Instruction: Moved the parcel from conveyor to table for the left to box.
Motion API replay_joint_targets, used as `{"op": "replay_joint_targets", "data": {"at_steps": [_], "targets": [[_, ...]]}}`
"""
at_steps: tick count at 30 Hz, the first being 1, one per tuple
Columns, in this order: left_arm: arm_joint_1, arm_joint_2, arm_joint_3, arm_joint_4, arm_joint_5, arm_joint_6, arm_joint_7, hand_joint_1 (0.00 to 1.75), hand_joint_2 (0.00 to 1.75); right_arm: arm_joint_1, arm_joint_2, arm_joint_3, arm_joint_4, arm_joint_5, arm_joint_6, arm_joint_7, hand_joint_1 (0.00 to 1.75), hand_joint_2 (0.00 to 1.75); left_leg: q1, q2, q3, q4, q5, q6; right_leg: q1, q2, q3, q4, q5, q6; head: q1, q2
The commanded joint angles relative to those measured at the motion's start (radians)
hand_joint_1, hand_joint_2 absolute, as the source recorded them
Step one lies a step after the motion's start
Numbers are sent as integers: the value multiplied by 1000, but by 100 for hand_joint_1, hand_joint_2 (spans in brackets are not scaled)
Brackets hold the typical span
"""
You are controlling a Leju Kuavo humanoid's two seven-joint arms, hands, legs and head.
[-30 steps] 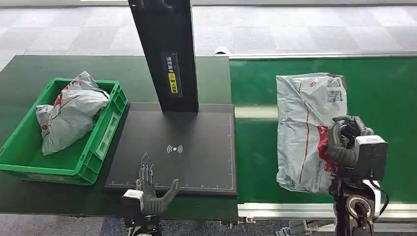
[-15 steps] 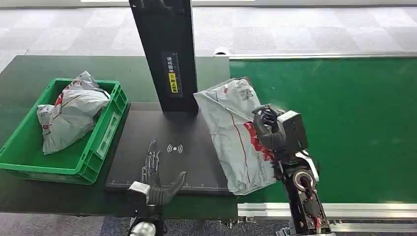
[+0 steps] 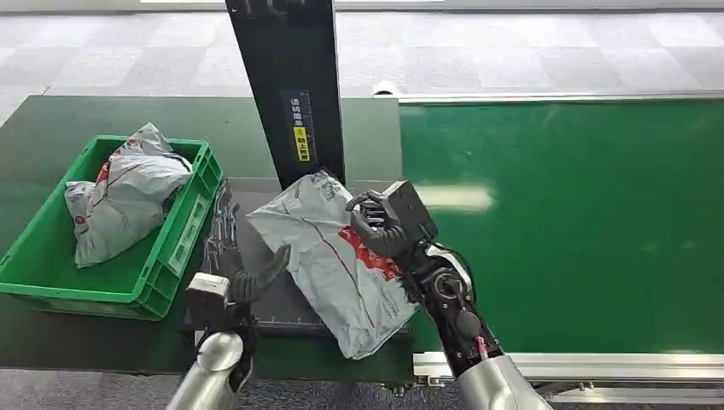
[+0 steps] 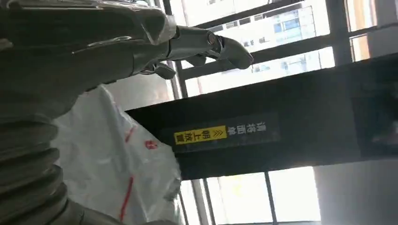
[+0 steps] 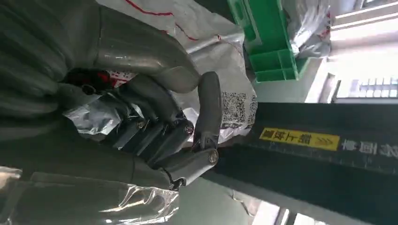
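Green crate (image 3: 175, 248), left of frame: holds a grey mailer bag (image 3: 124, 192). Left hand (image 3: 235, 256), lower left-centre: raised, fingers spread, thumb touching the parcel's edge. Parcel (image 3: 329, 265), centre: grey poly mailer with red print and a QR label, held above the black scanner pad (image 3: 273, 303). Black post (image 3: 294, 94): yellow label, Chinese writing. Right hand (image 3: 380, 226): fingers curled, gripping the parcel. Green conveyor belt (image 3: 580, 222), right.
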Motion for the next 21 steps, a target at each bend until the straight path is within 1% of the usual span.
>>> {"op": "replay_joint_targets", "data": {"at_steps": [1,4,8,10,12,14,16,17,18,19,20,21], "targets": [[-125,0,33,60,32,10,-2,0,175,-163,50,118,350,60,27,-5,0,175,1,2,1,0,0,-2,1,1,0,0,1,0,0,0],[-126,0,34,62,33,10,-2,0,175,-163,45,118,351,60,31,-8,0,175,1,0,0,0,0,-2,1,-1,0,-1,0,1,0,0],[-126,0,34,62,33,10,-2,0,175,-163,45,118,351,60,31,-8,0,175,1,1,0,0,0,-2,1,0,1,-2,1,1,0,0],[-126,0,34,62,33,10,-2,0,175,-163,45,118,351,60,31,-8,0,175,0,0,0,0,0,-2,0,0,0,-1,0,0,0,0],[-132,0,30,65,30,0,-2,0,175,-164,38,143,341,86,40,-29,0,175,1,0,0,0,1,-2,0,-1,0,-1,1,0,0,0],[-163,-8,20,96,22,-12,-2,0,175,-164,25,177,330,118,61,-67,0,175,0,-1,-1,0,0,-1,0,-1,-1,0,0,0,0,0],[-191,-20,23,138,17,-7,-2,0,175,-169,16,184,310,148,21,-85,0,175,1,-2,-1,1,1,-2,0,-2,-1,0,0,0,0,0],[-198,-21,26,149,6,-7,-2,0,175,-167,11,175,280,159,-7,-91,0,175,0,-2,-1,1,1,-1,0,-2,-1,0,0,0,0,0],[-202,-18,30,153,-19,-9,19,0,175,-157,-1,162,216,180,-53,-108,0,175,1,-2,-1,-1,2,-3,1,-4,0,-2,1,1,0,0],[-205,-13,36,153,-37,-30,50,0,175,-143,-12,142,152,188,-76,-114,0,175,1,-2,-1,1,1,-2,0,-3,-1,0,0,1,0,0],[-209,10,13,166,-100,-76,105,0,175,-92,-38,90,-21,181,-155,-185,0,175,0,-2,-1,0,1,-1,0,-2,-1,0,0,1,0,0],[-201,5,36,168,-116,-93,102,0,175,-39,-74,68,-202,179,-93,-92,0,175,0,-2,-2,0,1,-1,0,-2,-1,0,0,1,0,0]]}}
